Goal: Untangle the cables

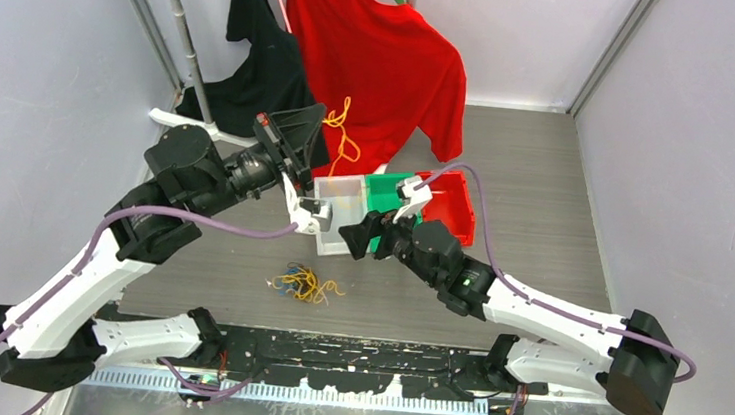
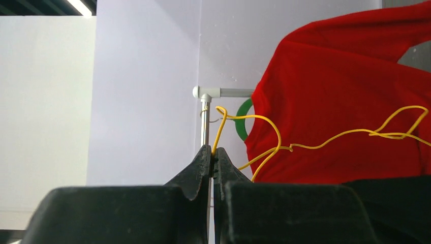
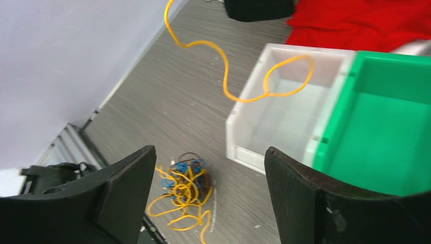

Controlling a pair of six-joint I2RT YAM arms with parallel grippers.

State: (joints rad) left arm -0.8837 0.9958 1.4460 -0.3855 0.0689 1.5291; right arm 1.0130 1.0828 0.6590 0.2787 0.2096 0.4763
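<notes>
One yellow cable (image 3: pixel 225 76) hangs in loose curls from the left tool (image 2: pixel 212 152), long axis roughly vertical, its lower loop against the white bin (image 3: pixel 249 145); that tool is pinched closed on the upper end; the right tool (image 3: pixel 209 152) stands wide, holding nothing, high by the white and green bins, beyond the tangled cables (image 3: pixel 184 184) on the grey tabletop (image 3: pixel 178 101); a red shirt (image 1: pixel 387 59) hangs behind.

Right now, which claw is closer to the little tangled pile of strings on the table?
Right. The right gripper hovers open high by the white and green bins; the left gripper is raised farther back, shut on one yellow cable.
</notes>
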